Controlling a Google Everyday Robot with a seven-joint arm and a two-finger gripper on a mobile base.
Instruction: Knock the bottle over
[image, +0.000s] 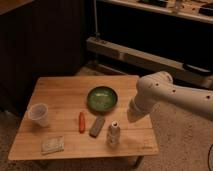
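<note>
Standing upright near the front edge of the table (65, 90), the bottle (113, 134) sits just beside the gripper (133, 117), down and to the left in the camera view. Whether the gripper is released or clenched cannot be told.

Risks: a sweep set too high would pass over the cap. Too hard a push could send the bottle off the front edge or into the grey bar (97, 126).

Count: one bottle, one cup (38, 114), one green bowl (102, 98), one orange stick (81, 121), one grey bar, one pale packet (52, 144).

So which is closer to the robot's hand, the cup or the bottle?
The little white bottle: it stands close beside the gripper, which hangs over the table's right edge. The see-through cup is far off at the other end.
</note>
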